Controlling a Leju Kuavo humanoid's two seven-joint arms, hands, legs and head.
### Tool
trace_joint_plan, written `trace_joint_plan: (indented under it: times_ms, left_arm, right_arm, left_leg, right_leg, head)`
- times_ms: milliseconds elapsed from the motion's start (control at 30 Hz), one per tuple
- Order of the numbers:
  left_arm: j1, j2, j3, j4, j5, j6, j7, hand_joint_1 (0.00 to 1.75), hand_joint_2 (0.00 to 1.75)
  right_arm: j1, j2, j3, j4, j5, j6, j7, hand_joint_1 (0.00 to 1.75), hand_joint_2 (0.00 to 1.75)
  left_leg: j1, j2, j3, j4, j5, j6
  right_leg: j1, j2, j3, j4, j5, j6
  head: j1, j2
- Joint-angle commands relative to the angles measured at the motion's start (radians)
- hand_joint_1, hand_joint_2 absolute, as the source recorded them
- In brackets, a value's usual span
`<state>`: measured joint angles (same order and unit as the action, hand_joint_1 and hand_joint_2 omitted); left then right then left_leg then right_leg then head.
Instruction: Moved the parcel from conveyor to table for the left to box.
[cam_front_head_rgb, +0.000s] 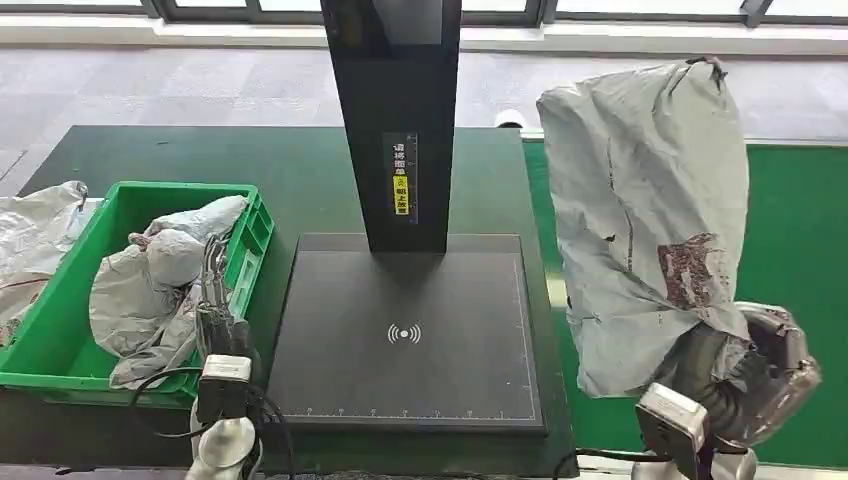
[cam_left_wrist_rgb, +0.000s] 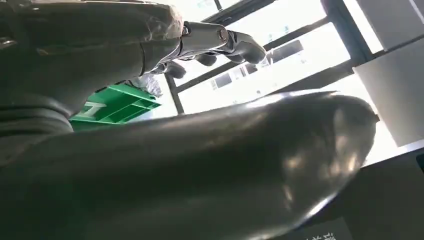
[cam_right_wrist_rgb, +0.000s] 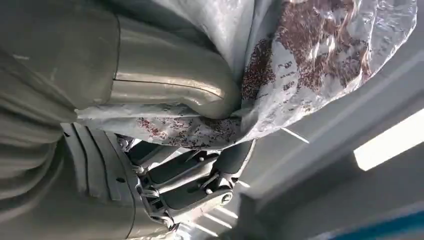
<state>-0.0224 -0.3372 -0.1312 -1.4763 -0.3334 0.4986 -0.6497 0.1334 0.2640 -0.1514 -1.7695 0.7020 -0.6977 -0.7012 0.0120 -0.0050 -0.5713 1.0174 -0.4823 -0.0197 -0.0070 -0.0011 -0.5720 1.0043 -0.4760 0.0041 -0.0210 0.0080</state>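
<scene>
Right hand (cam_front_head_rgb: 745, 375) is closest to the cam, lower right of the head view, and it's clamped on the bottom edge of the parcel (cam_front_head_rgb: 645, 210), a big grey poly mailer w/ a reddish torn patch. Wrist view backs that up: thumb on one side of the plastic, dark fingers (cam_right_wrist_rgb: 200, 182) on the other, bag pinched between. Parcel is held up in the air, standing tall over the green conveyor (cam_front_head_rgb: 800, 260) on the right side of the frame, not touching anything below afaict.

Left hand (cam_front_head_rgb: 215, 300) sits lower left, just beside the near corner of the green crate (cam_front_head_rgb: 60, 365). Fingers look apart and holding nothing, tho the wrist view is mostly glare and dark cover so I'm only semi sure.

Mid frame is the black scanner pad (cam_front_head_rgb: 405, 335) w/ its post (cam_front_head_rgb: 395, 120) going up the center, sitting on the dark green table (cam_front_head_rgb: 300, 170). Crate already has grey bags (cam_front_head_rgb: 160, 280) piled in it; more wrinkled plastic (cam_front_head_rgb: 35, 235) lies at the far left edge.

Step-wise imo: pick is done, this is the carry. Next move needs the right arm to swing the bag left across the belt edge, clear of the post, lower it onto the pad/table area and let go where the left hand can reach it.
</scene>
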Motion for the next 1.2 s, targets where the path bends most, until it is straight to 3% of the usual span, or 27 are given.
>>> trace_joint_plan:
  times_ms: [33, 67, 133, 167, 233, 367, 467, 867, 1200]
  left_arm:
    - [-0.043, 0.03, 0.039, 0.054, -0.013, -0.025, 0.01, 0.0, 0.0]
    - [-0.039, 0.029, 0.037, 0.051, -0.014, -0.023, 0.011, 0.0, 0.0]
    - [-0.023, 0.03, 0.036, 0.04, -0.011, -0.017, 0.013, 0.0, 0.0]
    - [-0.017, 0.031, 0.037, 0.034, -0.008, -0.015, 0.011, 0.0, 0.0]
    - [-0.013, 0.035, 0.037, 0.033, -0.003, -0.015, 0.009, 0.0, 0.0]
    - [-0.044, 0.042, 0.029, 0.073, 0.013, -0.021, 0.007, 0.0, 0.0]
    - [-0.067, 0.041, 0.018, 0.1, 0.026, -0.022, 0.004, 0.0, 0.0]
    - [-0.113, 0.046, -0.015, 0.158, 0.045, -0.037, 0.006, 0.0, 0.0]
    - [-0.133, 0.049, -0.033, 0.189, 0.062, -0.043, 0.005, 0.0, 0.0]
  right_arm:
    - [0.087, 0.033, 0.14, -0.265, 0.063, 0.0, 0.003, 1.75, 1.75]
    - [0.117, -0.007, 0.195, -0.13, -0.055, 0.075, 0.033, 1.75, 1.75]
    - [0.005, -0.086, 0.186, 0.129, -0.112, 0.148, 0.09, 1.75, 1.75]
    - [-0.037, -0.093, 0.176, 0.209, -0.11, 0.172, 0.103, 1.75, 1.75]
    - [-0.112, -0.109, 0.173, 0.368, -0.118, 0.342, 0.173, 1.75, 1.75]
    - [-0.189, -0.102, 0.162, 0.554, -0.107, 0.456, 0.21, 1.75, 1.75]
    - [-0.174, -0.102, 0.148, 0.578, -0.179, 0.579, 0.2, 1.75, 1.75]
    - [-0.164, -0.109, 0.128, 0.668, -0.14, 0.611, 0.26, 1.75, 1.75]
    - [-0.141, -0.09, 0.112, 0.641, -0.113, 0.634, 0.279, 1.75, 1.75]
  left_leg:
    - [-0.001, 0.0, 0.0, -0.001, 0.0, 0.0]
    - [-0.002, 0.001, 0.001, -0.002, 0.001, 0.001]
    - [0.0, 0.001, 0.004, -0.004, 0.001, 0.001]
    - [0.002, 0.005, 0.005, -0.004, 0.001, 0.001]
    - [0.002, 0.008, 0.006, -0.005, 0.001, 0.001]
    - [0.001, 0.009, -0.002, -0.005, 0.002, 0.001]
    - [0.001, 0.003, 0.004, -0.004, 0.004, 0.002]
    - [0.0, 0.0, 0.003, -0.004, 0.004, 0.002]
    - [0.0, -0.001, 0.002, -0.003, 0.004, 0.001]
  right_leg:
    - [-0.001, 0.0, -0.001, 0.001, 0.0, 0.0]
    - [-0.001, 0.001, 0.0, 0.0, 0.0, -0.001]
    - [0.0, 0.001, 0.003, -0.004, 0.001, -0.001]
    - [0.002, 0.005, 0.005, -0.006, 0.003, -0.001]
    - [0.002, 0.008, 0.005, -0.006, 0.003, 0.0]
    - [0.001, 0.007, 0.003, -0.006, 0.005, -0.001]
    - [0.0, 0.001, 0.004, -0.004, 0.004, 0.001]
    - [0.0, -0.001, 0.004, -0.003, 0.003, 0.001]
    - [-0.001, -0.001, 0.002, -0.002, 0.003, 0.001]
  head:
    - [0.0, 0.0]
    - [0.0, 0.0]
    - [0.0, 0.0]
    - [0.0, 0.0]
    - [0.0, 0.0]
    - [0.0, 0.0]
    - [0.0, 0.0]
    - [0.0, 0.0]
    - [0.0, 0.0]
